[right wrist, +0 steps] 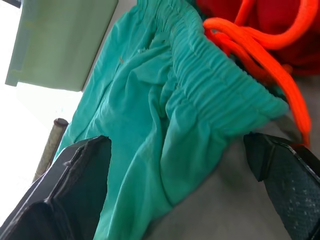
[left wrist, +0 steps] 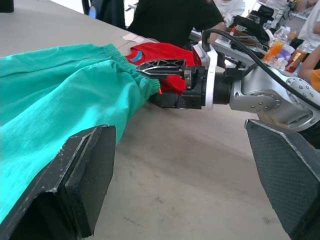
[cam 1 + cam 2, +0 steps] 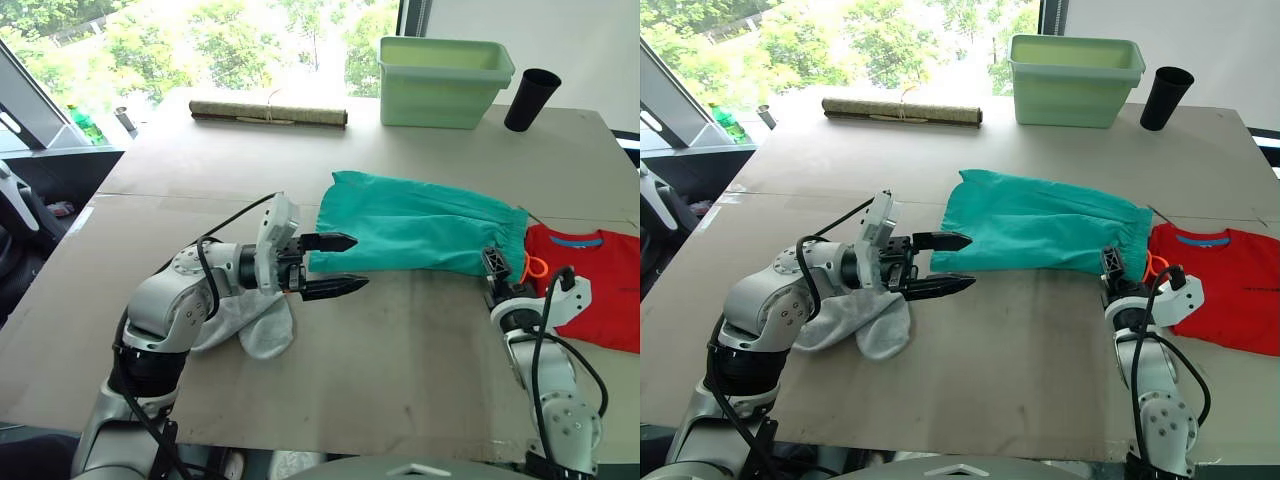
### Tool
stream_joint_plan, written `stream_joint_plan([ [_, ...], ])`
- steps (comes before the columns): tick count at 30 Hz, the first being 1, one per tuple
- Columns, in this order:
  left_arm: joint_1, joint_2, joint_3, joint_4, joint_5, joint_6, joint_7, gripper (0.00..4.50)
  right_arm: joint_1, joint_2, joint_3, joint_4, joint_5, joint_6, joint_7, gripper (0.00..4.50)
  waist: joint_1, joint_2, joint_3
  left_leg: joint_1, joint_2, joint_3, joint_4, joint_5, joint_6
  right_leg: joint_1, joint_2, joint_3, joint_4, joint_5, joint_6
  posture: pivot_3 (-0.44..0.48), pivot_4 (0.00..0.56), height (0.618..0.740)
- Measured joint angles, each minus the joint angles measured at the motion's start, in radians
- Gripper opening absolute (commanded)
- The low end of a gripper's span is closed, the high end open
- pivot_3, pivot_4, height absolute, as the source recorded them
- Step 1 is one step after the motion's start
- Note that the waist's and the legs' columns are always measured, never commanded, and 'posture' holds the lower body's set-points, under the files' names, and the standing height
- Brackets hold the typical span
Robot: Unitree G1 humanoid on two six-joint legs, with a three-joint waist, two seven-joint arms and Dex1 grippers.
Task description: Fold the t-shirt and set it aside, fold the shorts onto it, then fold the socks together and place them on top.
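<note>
The teal shorts (image 3: 420, 225) lie flat across the middle of the table, waistband to the right, with the orange drawstring (image 3: 535, 267) spilling out. The red t-shirt (image 3: 590, 285) lies folded at the right edge, partly under the waistband. The grey socks (image 3: 250, 325) rest in a heap under my left forearm. My left gripper (image 3: 358, 263) is open and empty, its fingers level with the shorts' near left hem. My right gripper (image 3: 497, 272) is open at the near corner of the waistband (image 1: 215, 100), which sits between its spread fingers (image 1: 80, 185).
A pale green bin (image 3: 443, 80), a black cup (image 3: 530, 98) and a rolled mat (image 3: 268, 113) stand along the table's far side. The table's near edge runs just below both arms. People sit beyond the table's right side in the left wrist view.
</note>
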Motion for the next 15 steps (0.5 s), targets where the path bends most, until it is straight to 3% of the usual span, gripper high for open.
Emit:
stream_joint_plan([
  [5,0.001,0.000,0.001,-0.008,-0.004,0.008,0.023,4.41,-0.123,0.002,-0.005,0.125,-0.062,-0.064,-0.012,4.50,-0.003,-0.001,-0.001,0.001,0.000,0.000,0.001,0.001,-0.001,0.001,0.000,0.000,0.000,0.001,-0.001,0.000,0.150,0.740],
  [7,0.004,0.000,0.002,-0.019,-0.006,0.014,0.035,4.50,-0.182,0.001,-0.007,0.190,-0.105,-0.078,-0.036,3.74,-0.003,-0.003,-0.002,0.001,0.000,0.000,0.001,0.000,-0.004,0.001,0.000,0.000,0.000,0.001,-0.002,0.000,0.150,0.740],
  [10,0.021,0.000,0.014,-0.042,-0.015,0.022,0.065,4.50,-0.260,-0.002,-0.007,0.299,-0.223,-0.089,-0.052,2.07,-0.005,-0.004,-0.003,0.001,0.000,0.000,0.001,-0.001,-0.005,0.001,0.000,0.000,0.001,0.001,-0.002,0.000,0.150,0.740],
  [15,0.052,0.008,0.027,-0.076,-0.015,0.024,0.098,4.50,-0.274,-0.037,0.030,0.328,-0.341,-0.063,-0.034,0.19,-0.015,-0.005,-0.003,0.002,0.001,0.000,0.001,0.001,-0.002,0.001,0.000,0.000,0.002,0.002,-0.002,0.000,0.150,0.740],
])
